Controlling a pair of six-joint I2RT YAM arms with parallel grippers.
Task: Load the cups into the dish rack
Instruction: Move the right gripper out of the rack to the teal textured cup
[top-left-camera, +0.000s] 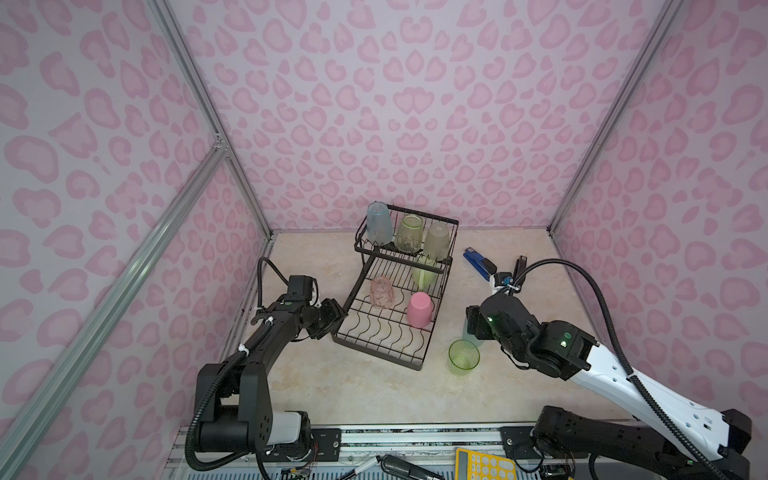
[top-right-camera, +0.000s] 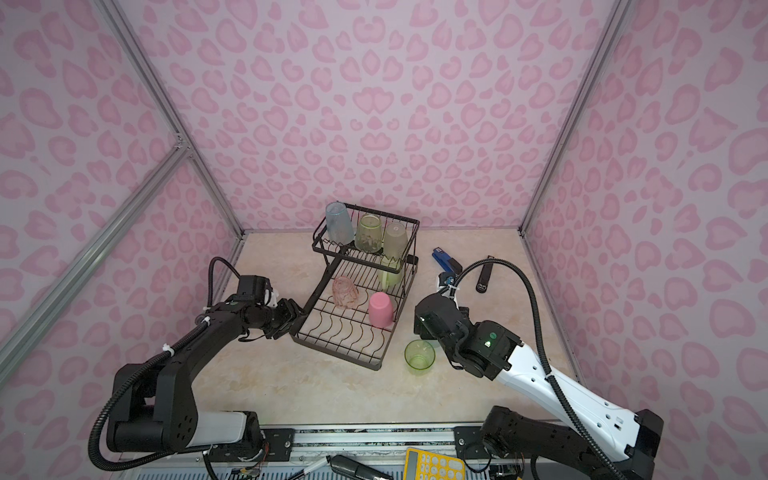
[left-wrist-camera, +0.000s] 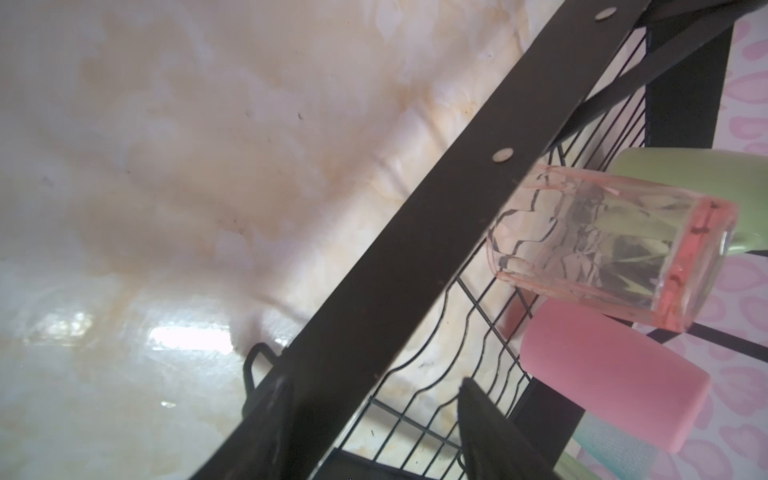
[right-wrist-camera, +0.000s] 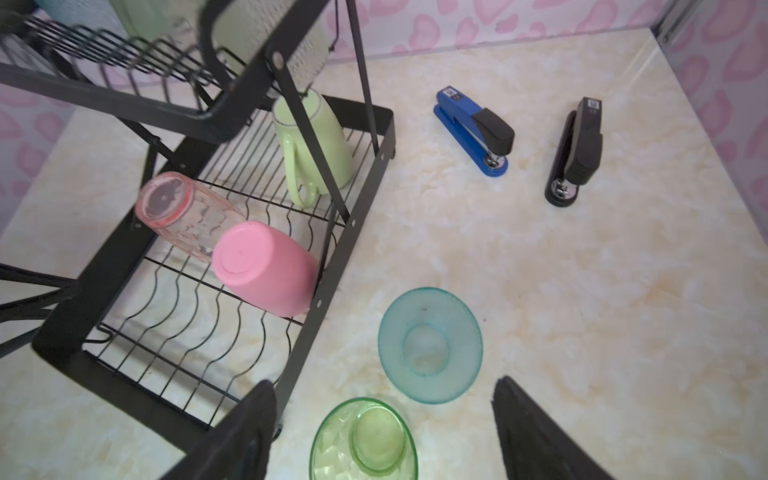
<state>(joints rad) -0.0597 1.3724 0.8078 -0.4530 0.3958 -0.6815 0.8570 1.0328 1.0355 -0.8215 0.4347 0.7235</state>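
Where the table (top-left-camera: 353, 395) meets its near edge, both arms are based.

Left arm (top-left-camera: 266, 345): elbow raised, forearm running forward and inward, wrist about level at the rack's (top-left-camera: 374, 353) near left corner. Left jaws open, straddling the rack's side bar. In the wrist view the bar passes between the fingers (left-wrist-camera: 270, 415), with a gap on one side.

Right arm (top-left-camera: 623, 374): white forearm slanting in from the near right, wrist bent down over the table just right of the rack. Right jaws wide open and holding nothing, above two upright cups on the table. Green cup (right-wrist-camera: 363, 440) is nearer, teal cup (right-wrist-camera: 430, 345) just beyond.

Lower tray: pink cup (top-left-camera: 419, 309) base up. Clear pink cup (top-left-camera: 381, 292) base up and tilted. Mug (top-left-camera: 424, 274) farther back, partly under the basket.

Raised basket, far end: blue cup (top-left-camera: 378, 223), olive cup (top-left-camera: 409, 233) and beige cup (top-left-camera: 436, 241), all inverted.

Far right on the table: blue stapler (top-left-camera: 478, 264) and black stapler (top-right-camera: 484, 276).
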